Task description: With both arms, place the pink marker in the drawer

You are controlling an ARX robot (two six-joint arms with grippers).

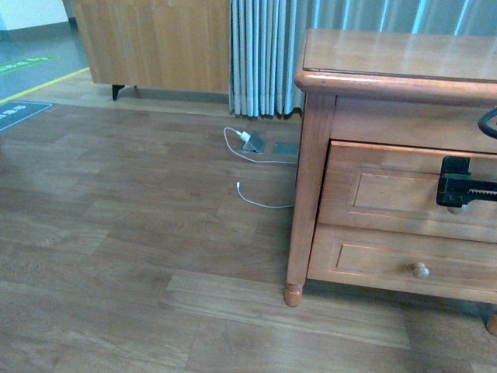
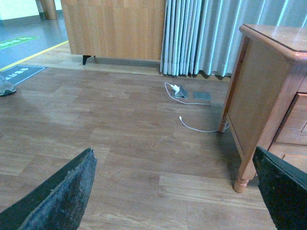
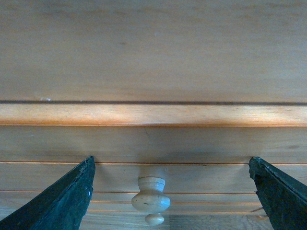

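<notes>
My right gripper (image 3: pixel 170 191) hangs spread wide before the drawer's knob (image 3: pixel 150 201) to pull it; left gripper (image 2: pixel 177 191) also spread, idle

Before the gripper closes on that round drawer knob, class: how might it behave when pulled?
The knob looks like rigid wood, unlikely to flex. Its rounded, smooth shape may let the open right gripper slip off. The drawer appears wide, so may resist.

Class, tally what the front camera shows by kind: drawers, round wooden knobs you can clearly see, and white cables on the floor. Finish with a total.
Drawers: 2, the upper drawer and the lower drawer
Knobs: 1, the lower knob
White cables: 2, one, another
Total: 5
</notes>
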